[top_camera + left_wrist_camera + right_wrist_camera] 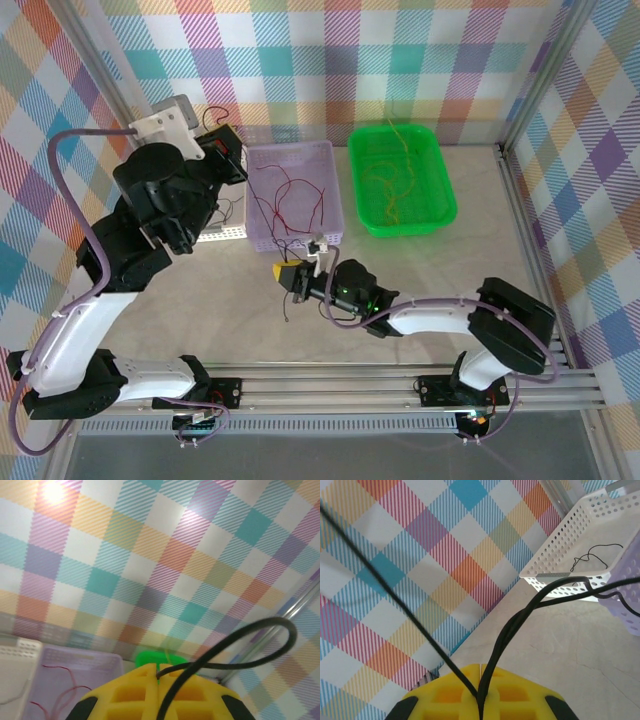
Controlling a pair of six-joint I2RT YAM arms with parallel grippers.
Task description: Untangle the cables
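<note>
Near the far left corner of the lilac basket (290,149), left gripper (159,676) pinched shut on a black cable loop (240,634). Red cables (283,200) loose inside that basket. Just off its near edge, right gripper (480,674) closed tight on black strands (520,611) trailing past the white basket (580,532). Orange-yellow cables (392,185) in the green tray (441,175), at the worktop's (220,312) far edge.

Pastel plaid walls (330,60) all round, red cables (282,197) in the lilac basket (290,148), orange-yellow cables (392,190) in the green tray (410,228), black cable (502,635) crossing the yellow right gripper (480,680).
</note>
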